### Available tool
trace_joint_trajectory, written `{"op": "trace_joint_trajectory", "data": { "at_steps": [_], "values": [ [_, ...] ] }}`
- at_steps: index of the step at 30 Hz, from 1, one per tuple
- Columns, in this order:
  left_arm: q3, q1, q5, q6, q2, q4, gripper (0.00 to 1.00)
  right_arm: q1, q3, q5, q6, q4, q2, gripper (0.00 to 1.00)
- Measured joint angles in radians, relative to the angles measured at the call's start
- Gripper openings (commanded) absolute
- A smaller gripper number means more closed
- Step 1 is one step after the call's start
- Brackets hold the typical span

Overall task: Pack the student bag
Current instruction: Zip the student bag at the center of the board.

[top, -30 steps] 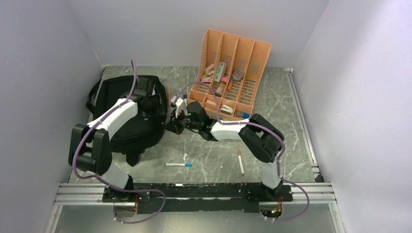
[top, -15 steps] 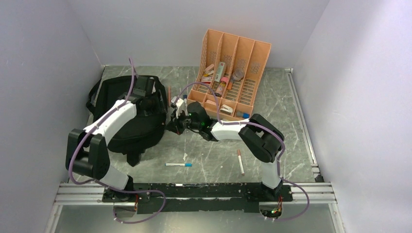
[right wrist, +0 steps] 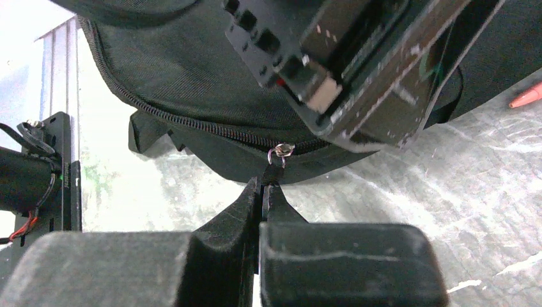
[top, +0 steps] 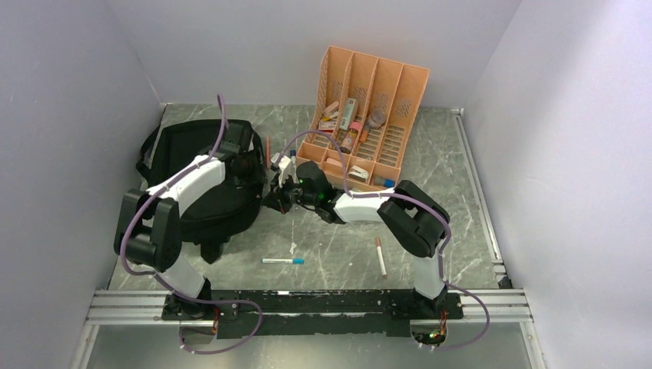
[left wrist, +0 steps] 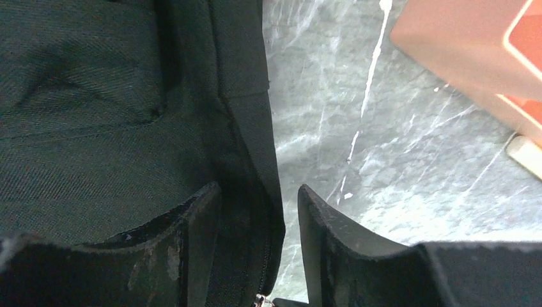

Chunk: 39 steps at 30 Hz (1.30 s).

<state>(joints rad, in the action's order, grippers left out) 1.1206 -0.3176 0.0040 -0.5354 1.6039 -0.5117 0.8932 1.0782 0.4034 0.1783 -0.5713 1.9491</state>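
The left arm has shifted a little toward 2 o'clock over the last second, and its elbow has swung back in toward the bag. The left gripper [left wrist: 259, 192] now hangs over the 3 o'clock edge of the student bag [top: 223, 217]. Its jaws are released, about half apart. The bag's seam edge stands between them, with bare table [left wrist: 383, 160] showing beside the right finger. It seems that the left finger lies on the fabric, but the view is too close to be sure.

The right gripper [right wrist: 263, 187] has not moved. Its jaws stay clenched on the zipper pull [right wrist: 273, 171], just under the small metal ring, at the bag's corner nearest to 4 o'clock.

The bag lies flat at about 9 o'clock on the table, well apart from the orange organizer [top: 365, 115] at 1 o'clock.

I judge that the left arm is getting ready to pinch the bag's edge and hold it steady. The right arm can then draw the zipper along, so the bag is not yet open for packing.
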Motion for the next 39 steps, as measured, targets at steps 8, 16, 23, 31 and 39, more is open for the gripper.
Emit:
{"op": "trace_joint_trajectory", "data": {
  "at_steps": [8, 16, 23, 31, 39],
  "values": [
    [0.026, -0.017, -0.002, 0.026, 0.048, -0.013, 0.12, 0.000, -0.005, 0.000, -0.007, 0.001, 0.000, 0.00],
    [0.061, -0.020, -0.006, 0.050, 0.076, -0.043, 0.05, 0.014, -0.004, -0.008, -0.065, 0.038, -0.012, 0.00],
    [0.089, -0.026, -0.007, 0.049, 0.084, -0.096, 0.05, 0.050, 0.002, -0.035, -0.113, 0.076, -0.043, 0.00],
    [0.099, -0.031, -0.006, 0.047, 0.085, -0.131, 0.05, 0.065, 0.002, -0.037, -0.082, 0.065, -0.056, 0.00],
    [0.090, -0.031, -0.003, 0.045, 0.083, -0.128, 0.05, 0.067, 0.008, -0.053, -0.006, 0.039, -0.056, 0.00]
  ]
}}
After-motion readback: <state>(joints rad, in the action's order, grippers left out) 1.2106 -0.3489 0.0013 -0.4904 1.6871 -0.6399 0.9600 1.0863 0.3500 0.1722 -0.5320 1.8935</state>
